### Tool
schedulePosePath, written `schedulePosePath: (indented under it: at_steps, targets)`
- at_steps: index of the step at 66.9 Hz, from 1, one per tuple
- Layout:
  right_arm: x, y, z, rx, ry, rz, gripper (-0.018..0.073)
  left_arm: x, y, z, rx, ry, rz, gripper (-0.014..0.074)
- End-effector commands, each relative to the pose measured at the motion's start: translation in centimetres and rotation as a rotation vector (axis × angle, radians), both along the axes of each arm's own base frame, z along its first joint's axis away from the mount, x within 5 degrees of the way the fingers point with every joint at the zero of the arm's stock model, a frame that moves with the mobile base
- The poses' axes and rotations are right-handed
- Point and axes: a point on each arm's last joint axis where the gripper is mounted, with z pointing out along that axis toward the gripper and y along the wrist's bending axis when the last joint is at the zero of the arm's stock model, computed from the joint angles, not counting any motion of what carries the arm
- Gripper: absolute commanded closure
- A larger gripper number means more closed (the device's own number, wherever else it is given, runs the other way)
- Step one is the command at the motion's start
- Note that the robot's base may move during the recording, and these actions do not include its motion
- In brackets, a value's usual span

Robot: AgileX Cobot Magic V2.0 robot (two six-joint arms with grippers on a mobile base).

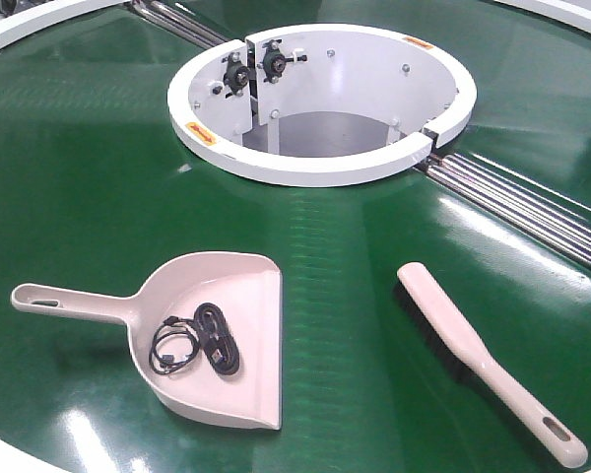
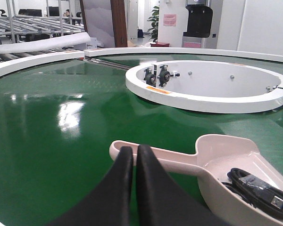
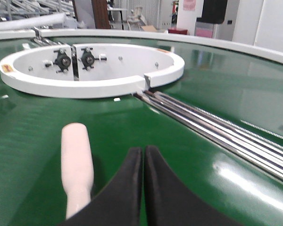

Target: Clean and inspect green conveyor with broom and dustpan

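A: Far side, left wrist view? White walls, brown pillar [image 2: 119,22], potted plant [image 2: 154,21], pink notice [image 2: 170,20], black unit [image 2: 199,20] on a white panel.
B: Noted. Roller racks [image 2: 33,22] at left; bright overhead light glares off the glossy surfaces

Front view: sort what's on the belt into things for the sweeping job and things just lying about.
For the job:
- green conveyor
- broom, lying right
- dustpan, lying left

Just there:
- black cable, coiled inside the dustpan
- white ring housing at the centre
- metal rollers beside it
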Motion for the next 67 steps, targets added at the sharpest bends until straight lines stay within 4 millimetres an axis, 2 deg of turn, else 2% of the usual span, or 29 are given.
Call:
schedulePosePath:
  at_steps: [1,67]
  targets:
    - [-0.01,0.13,0.55,0.002,-0.127,0.021,0.0568,0.01,-0.06,-0.30,-0.018,-0.057,-0.009,0.0603]
    - [-0.20,0.15,0.56,0.007,-0.139,0.027,0.0568,0.01,-0.06,-0.30,-0.018,-0.057,-0.009,0.0603]
